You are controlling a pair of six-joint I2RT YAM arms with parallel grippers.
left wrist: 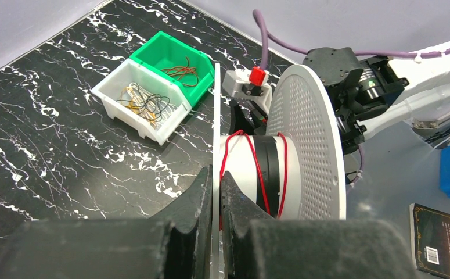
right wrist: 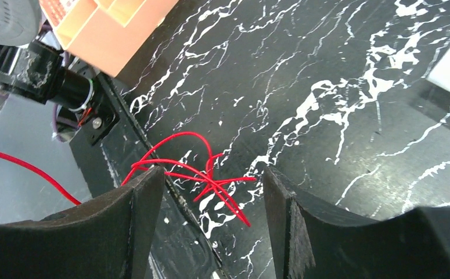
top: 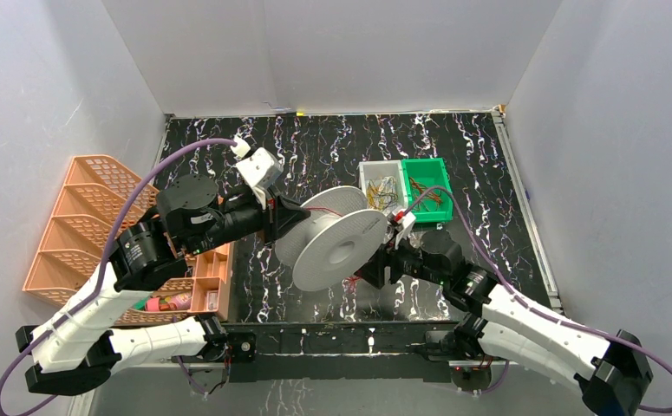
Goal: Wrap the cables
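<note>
Right claw (right wrist: 213, 192) spread wide at a loose tangle of hair-thin red cables (right wrist: 213, 181), hanging over the glossy black marbled bench (right wrist: 338, 70) by its front edge. Left claw (left wrist: 215, 192) pinches the thin flat rim of a round perforated white spool (left wrist: 306, 133); more red strands circle its hub. Beyond, a boxy white bin (left wrist: 138, 102) touches a green bin (left wrist: 173, 58).

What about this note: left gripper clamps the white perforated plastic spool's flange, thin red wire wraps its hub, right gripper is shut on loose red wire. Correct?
One error: the right gripper is open, its fingers apart at the loose thin red wire hanging over the black marbled table, as the right wrist view shows. The left gripper and white perforated spool are as stated.
</note>
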